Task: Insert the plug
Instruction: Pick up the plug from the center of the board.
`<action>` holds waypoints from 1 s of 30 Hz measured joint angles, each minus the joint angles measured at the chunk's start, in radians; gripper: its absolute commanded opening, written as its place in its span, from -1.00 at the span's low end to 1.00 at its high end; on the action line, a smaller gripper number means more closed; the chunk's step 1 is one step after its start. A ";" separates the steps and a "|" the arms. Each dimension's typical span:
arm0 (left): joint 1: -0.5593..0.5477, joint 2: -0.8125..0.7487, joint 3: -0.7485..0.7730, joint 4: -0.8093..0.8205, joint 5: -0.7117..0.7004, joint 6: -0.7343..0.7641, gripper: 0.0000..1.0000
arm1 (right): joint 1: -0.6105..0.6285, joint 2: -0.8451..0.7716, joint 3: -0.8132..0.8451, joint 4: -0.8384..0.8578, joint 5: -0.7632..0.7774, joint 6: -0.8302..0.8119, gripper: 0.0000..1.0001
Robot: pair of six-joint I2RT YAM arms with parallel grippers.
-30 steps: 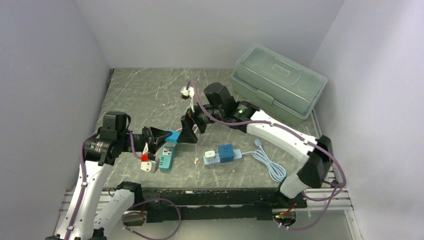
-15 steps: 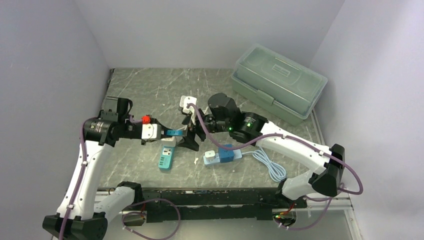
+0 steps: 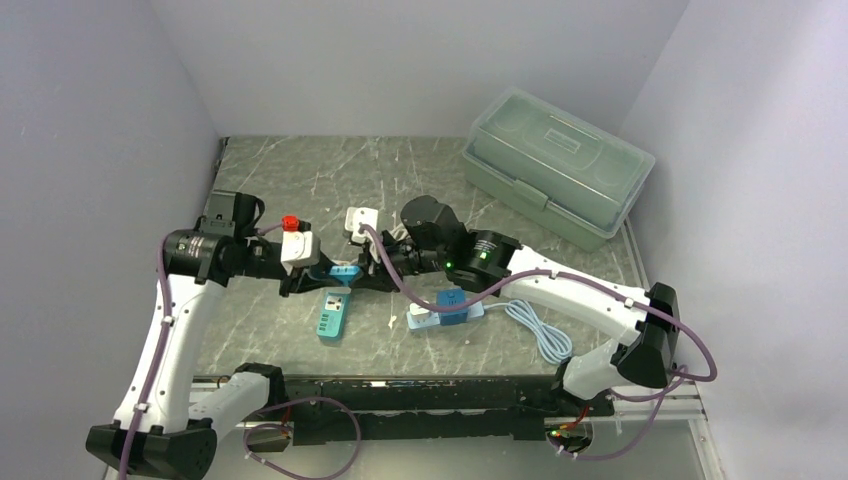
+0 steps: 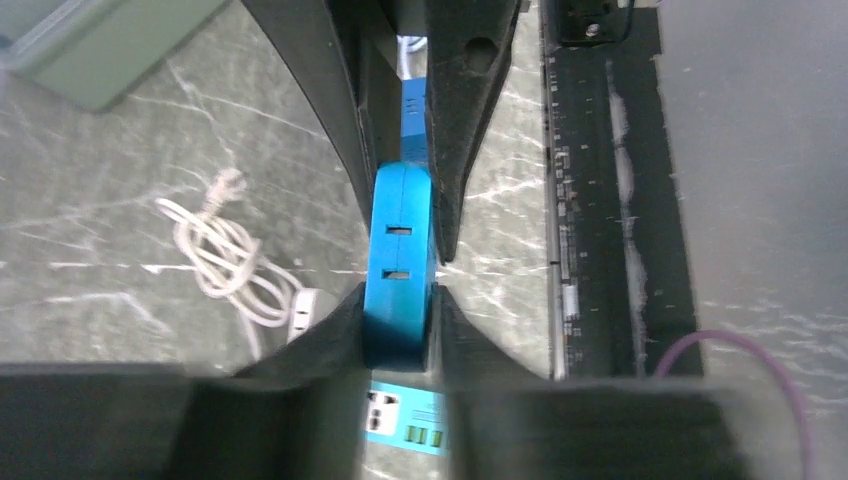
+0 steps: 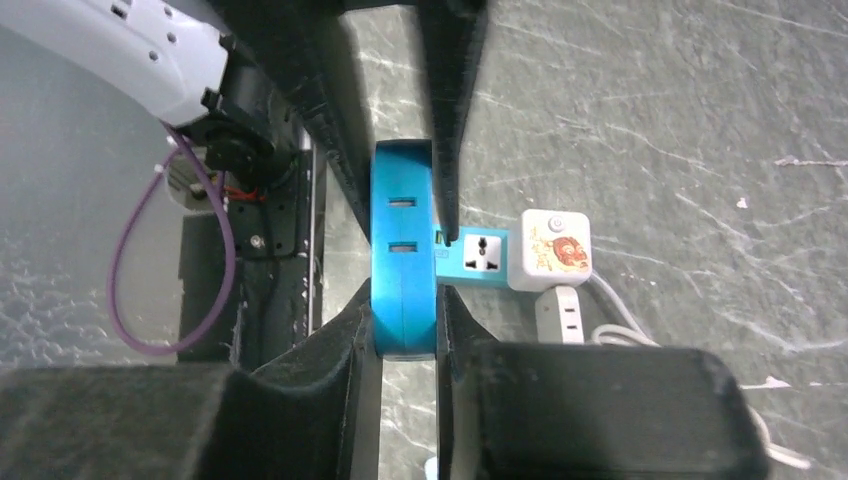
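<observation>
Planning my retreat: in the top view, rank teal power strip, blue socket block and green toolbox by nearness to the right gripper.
1. teal power strip, just front of right gripper.
2. blue socket block, front centre.
3. green toolbox, back right.

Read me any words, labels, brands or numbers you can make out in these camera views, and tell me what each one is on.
No text can be read in any view.
Green toolbox lid: raised plate, too small to read.
Teal power strip: small markings, blurred.
White cube: round orange picture, no legible words.
Blue adapter: two slots, no print visible.
</observation>
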 measured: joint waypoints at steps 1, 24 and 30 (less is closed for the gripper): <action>0.000 0.000 0.000 0.003 0.000 -0.011 0.26 | 0.000 0.000 -0.001 0.002 -0.001 0.001 -1.00; -0.011 -0.111 -0.067 0.341 0.033 -0.512 -0.47 | -0.051 -0.224 -0.294 0.447 -0.040 0.306 -1.00; -0.011 -0.095 -0.053 0.328 0.040 -0.513 -0.22 | -0.055 -0.219 -0.294 0.454 -0.037 0.311 -1.00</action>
